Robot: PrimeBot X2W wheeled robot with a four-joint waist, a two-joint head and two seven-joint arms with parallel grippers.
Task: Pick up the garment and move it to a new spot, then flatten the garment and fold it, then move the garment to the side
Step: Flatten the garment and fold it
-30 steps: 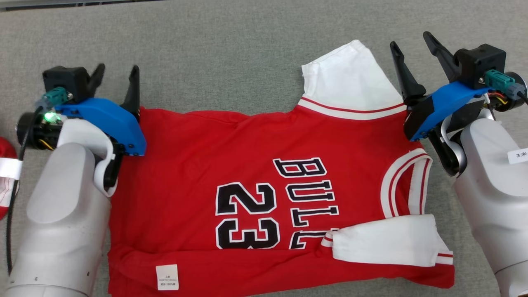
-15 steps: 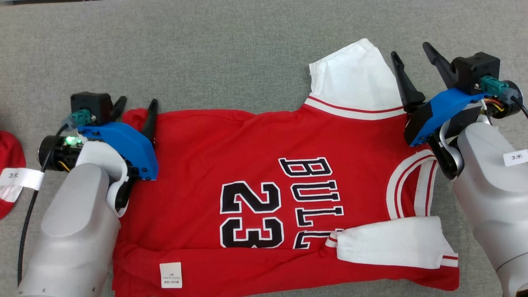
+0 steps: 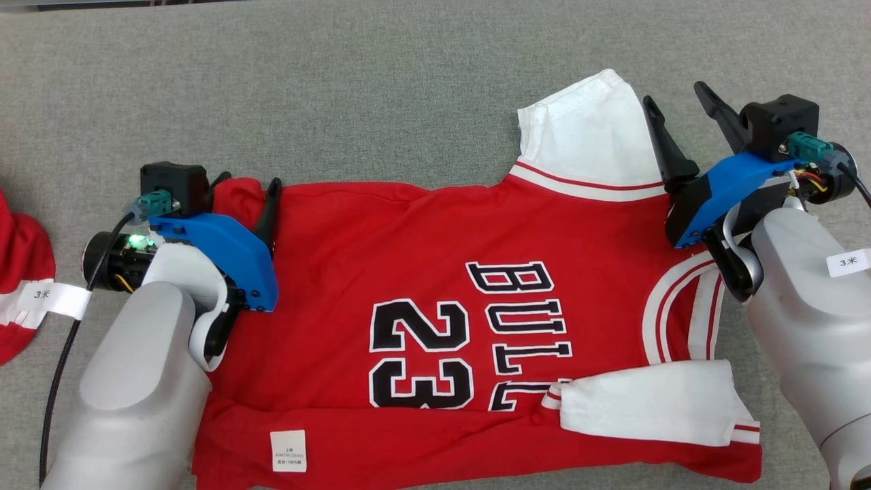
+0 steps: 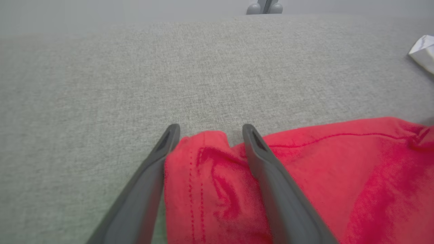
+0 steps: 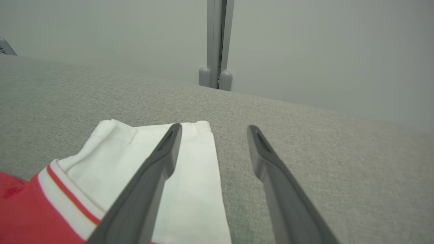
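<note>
The garment [image 3: 422, 258] is a red jersey with white sleeves and black "BULL 23" lettering, spread flat on the grey cloth surface. My left gripper [image 3: 248, 182] is open at its far left corner. In the left wrist view the left gripper [image 4: 211, 128] has a bunched fold of the red hem [image 4: 200, 169] between its two fingers, which are not closed on it. My right gripper [image 3: 674, 94] is open beside the far white sleeve [image 3: 585, 129]. In the right wrist view the right gripper [image 5: 214, 127] has one finger over the sleeve [image 5: 135, 159] and the other over bare cloth.
Another red and white garment [image 3: 20, 272] lies at the left edge. The grey surface [image 3: 340, 88] stretches bare beyond the jersey. A white label [image 3: 288, 450] sits on the jersey's near hem. A pale wall with a post [image 5: 215, 40] rises behind the surface.
My left gripper has moved right and back toward me, from bare cloth beyond the jersey onto its corner, which now bunches between the fingers. The right gripper has barely moved.
</note>
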